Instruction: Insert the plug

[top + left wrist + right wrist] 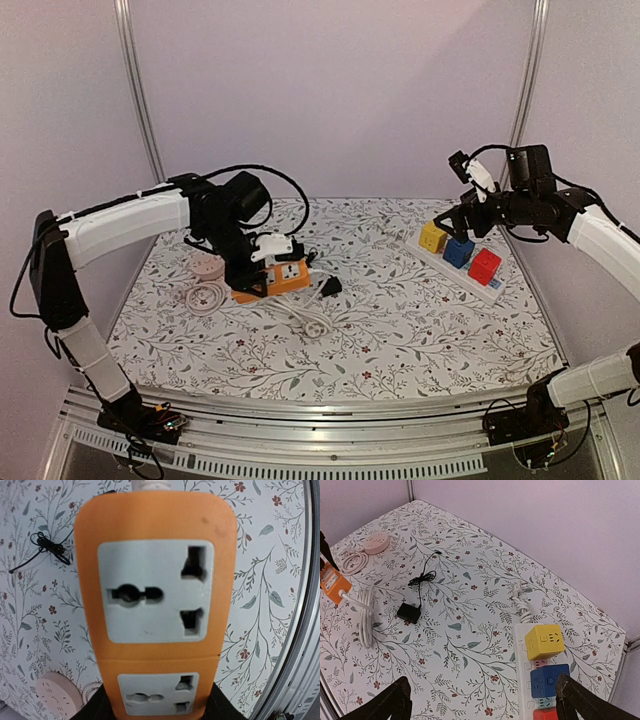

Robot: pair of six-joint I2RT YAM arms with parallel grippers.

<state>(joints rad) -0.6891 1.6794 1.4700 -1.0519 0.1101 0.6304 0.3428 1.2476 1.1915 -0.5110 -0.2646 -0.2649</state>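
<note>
Furthest left on the floral tablecloth (420,340) sits a round pink socket hub (207,266), with its pale cord (205,297) coiled at its 6 o'clock. At the hub's 3 o'clock the left gripper (255,280) holds the orange power strip (155,525) up above the cloth. In the left wrist view its dark fingers (97,705) flank the strip's near end, one on each side and right against the casing. They grip it. The strip's face shows two grey outlets (155,592).

A white cable (305,318) loops away from the strip toward 5 o'clock. The black plug (330,286) lies on the cloth at the strip's 3 o'clock, near it but apart, and neither gripper touches it. In the right wrist view its thin black lead (422,577) trails toward 12 o'clock.

Well to the right, a white power strip (521,655) carries a yellow cube adapter (433,236), a blue cube adapter (459,251) and a red cube adapter (484,266) in a row. The right gripper (481,682) hangs above the yellow end, its fingers spread wide and holding nothing.
</note>
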